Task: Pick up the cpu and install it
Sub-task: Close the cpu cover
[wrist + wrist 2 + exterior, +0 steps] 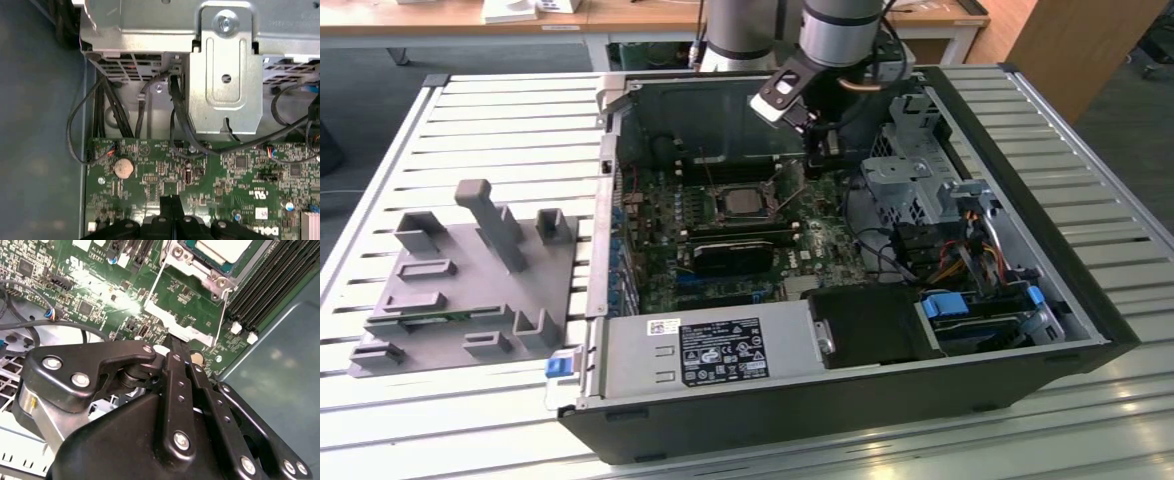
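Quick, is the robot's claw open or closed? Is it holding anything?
Gripper: closed, holding nothing that shows.

Motherboard [827, 240] green, speckled silver. Cpu [747, 203] silver-grey, darker rim. Tool [170, 201] black. Fixture tray [454, 300] plain grey. Surface [494, 130] white, dark-slotted stripes. Computer case [854, 410] black. Clips [950, 305] blue.

Open computer case [854, 425] on slatted table [494, 130]; grey fixture tray [440, 300] beside it, exterior view's left.

Open room lies above the cpu [747, 203]; beside it, toward the exterior view's right, stands the drive cage [910, 168]. Black cables [176, 100] hang there — loose loops.
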Available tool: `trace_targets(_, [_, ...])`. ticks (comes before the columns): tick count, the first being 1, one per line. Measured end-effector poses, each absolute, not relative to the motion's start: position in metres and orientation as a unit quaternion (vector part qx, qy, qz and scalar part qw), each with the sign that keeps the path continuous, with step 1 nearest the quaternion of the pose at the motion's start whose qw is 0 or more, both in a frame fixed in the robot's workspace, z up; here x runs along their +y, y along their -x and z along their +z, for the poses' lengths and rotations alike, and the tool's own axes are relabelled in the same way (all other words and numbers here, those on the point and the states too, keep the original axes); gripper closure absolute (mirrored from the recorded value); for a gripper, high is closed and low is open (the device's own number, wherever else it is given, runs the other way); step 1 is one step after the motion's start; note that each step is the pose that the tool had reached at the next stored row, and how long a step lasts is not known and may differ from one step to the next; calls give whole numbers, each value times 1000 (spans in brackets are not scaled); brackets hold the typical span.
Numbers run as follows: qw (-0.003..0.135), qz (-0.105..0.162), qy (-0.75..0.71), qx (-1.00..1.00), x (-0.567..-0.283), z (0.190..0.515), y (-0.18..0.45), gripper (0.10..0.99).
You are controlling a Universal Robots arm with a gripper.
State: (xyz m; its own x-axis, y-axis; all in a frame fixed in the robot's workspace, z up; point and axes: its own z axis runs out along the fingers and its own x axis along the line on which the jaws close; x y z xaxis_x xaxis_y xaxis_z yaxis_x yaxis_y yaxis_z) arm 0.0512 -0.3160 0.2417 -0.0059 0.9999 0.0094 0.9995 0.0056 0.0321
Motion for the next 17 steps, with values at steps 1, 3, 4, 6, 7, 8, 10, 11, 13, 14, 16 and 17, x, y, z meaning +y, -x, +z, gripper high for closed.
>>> trace_targets(1, [8, 15, -705, 709, -316, 242, -50, 980])
trace_targets(3, [8, 15, -705, 709, -316, 242, -48, 980])
trace_targets(4, [8, 15, -705, 709, -316, 242, -48, 980])
trace_targets(6, [8, 15, -705, 709, -316, 242, -46, 980])
trace_targets(7, [8, 15, -705, 709, -316, 242, -46, 980])
trace_targets(8, [8, 15, -705, 709, -316, 242, -45, 980])
trace_targets(10, [8, 15, -705, 709, -316, 242, -43, 980])
trace_targets(11, [8, 15, -705, 709, -316, 242, -42, 980])
trace_targets(13, [8, 15, -705, 709, -316, 242, -41, 980])
trace_targets(14, [8, 15, -705, 709, -316, 242, -41, 980])
trace_targets(16, [8, 15, -705, 709, -316, 242, -39, 980])
trace_targets(17, [8, 15, -705, 709, -316, 242, -38, 980])
